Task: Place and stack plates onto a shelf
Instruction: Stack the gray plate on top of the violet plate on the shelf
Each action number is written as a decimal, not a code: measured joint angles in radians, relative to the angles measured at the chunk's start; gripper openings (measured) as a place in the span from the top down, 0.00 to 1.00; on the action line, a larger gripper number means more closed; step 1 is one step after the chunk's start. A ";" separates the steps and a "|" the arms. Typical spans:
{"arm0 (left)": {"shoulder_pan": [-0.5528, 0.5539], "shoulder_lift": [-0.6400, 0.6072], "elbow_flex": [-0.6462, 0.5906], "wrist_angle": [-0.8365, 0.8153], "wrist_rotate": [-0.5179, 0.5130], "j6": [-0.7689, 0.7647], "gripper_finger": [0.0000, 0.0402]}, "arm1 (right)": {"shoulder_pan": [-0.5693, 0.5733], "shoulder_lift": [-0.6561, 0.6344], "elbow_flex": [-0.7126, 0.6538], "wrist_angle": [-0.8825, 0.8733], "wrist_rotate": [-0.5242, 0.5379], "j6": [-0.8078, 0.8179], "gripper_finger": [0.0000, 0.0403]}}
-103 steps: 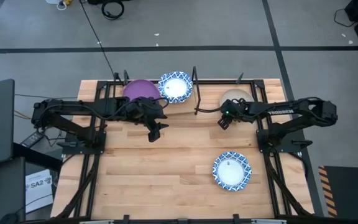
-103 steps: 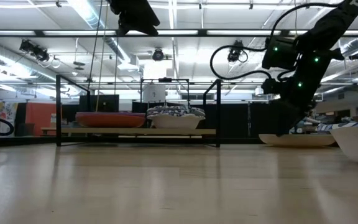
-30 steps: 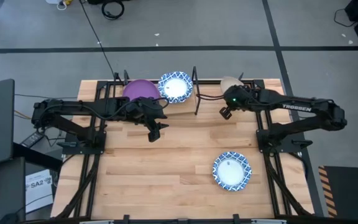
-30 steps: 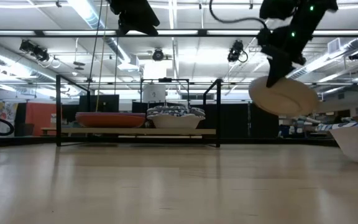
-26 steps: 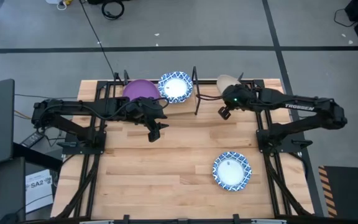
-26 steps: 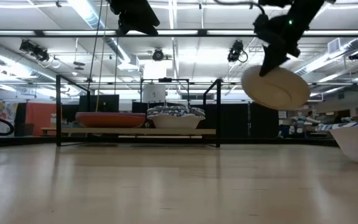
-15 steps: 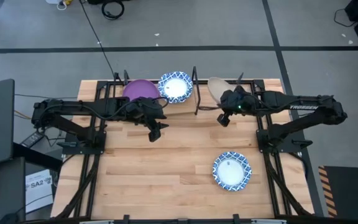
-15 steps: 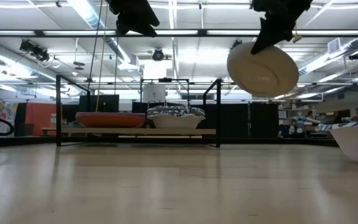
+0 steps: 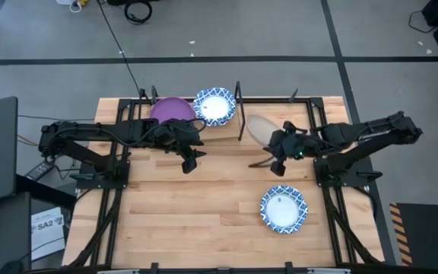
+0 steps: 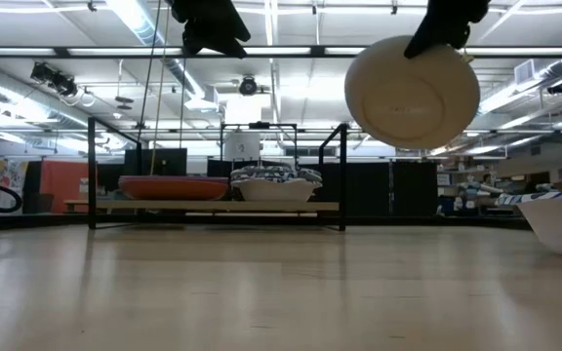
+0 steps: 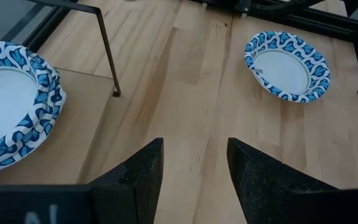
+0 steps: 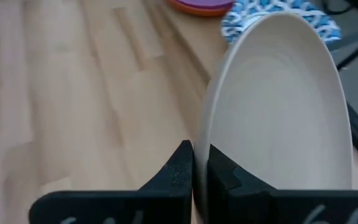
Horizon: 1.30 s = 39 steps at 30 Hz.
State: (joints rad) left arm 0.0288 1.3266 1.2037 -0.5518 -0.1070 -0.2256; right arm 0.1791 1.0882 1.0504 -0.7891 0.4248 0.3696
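Note:
My right gripper (image 9: 274, 148) is shut on a plain beige plate (image 10: 413, 93), held high above the table's far middle, just right of the shelf (image 10: 203, 206). On the shelf lie a purple plate (image 9: 172, 109) and a blue-and-white plate (image 9: 214, 106); the low view shows each as the top of a stack. Another blue-and-white plate (image 9: 284, 209) rests on the tabletop at the near right. My left gripper (image 9: 188, 161) hangs open above the table in front of the shelf, nothing between its fingers. My right gripper pinches the beige plate's rim (image 12: 201, 146) between its two fingers (image 12: 179, 171). It comes at the rim from above, slanting in from the table's right. The plate hangs below the fingers, lifted clear, nearly on edge, its underside (image 10: 408, 102) turned toward the table's near side.
Black upright posts (image 9: 239, 114) mark the shelf's right end, close beside the held plate. Black arm-mount frames (image 9: 341, 171) stand at both table sides. Bare wooden tabletop (image 9: 196, 221) spreads across the near middle and left.
My right gripper has risen and drawn toward the table's left and near side, toward the shelf's right end, after closing on the beige plate. The plate has tipped from lying flat to nearly on edge.

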 joint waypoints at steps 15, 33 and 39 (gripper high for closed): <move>0.000 0.000 0.000 0.006 0.000 -0.075 0.54 | 0.218 0.074 0.000 0.010 -0.082 0.068 0.95; 0.000 0.000 0.000 0.023 0.312 0.229 0.54 | 0.245 0.224 -0.001 0.324 -0.263 -0.393 0.94; 0.000 0.000 0.000 0.057 0.417 0.284 0.54 | 0.231 0.236 -0.001 0.410 -0.288 -0.513 0.94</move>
State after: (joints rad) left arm 0.0288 1.3266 1.2037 -0.4944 0.3104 0.0587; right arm 0.4097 1.3243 1.0492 -0.3796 0.1367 -0.1433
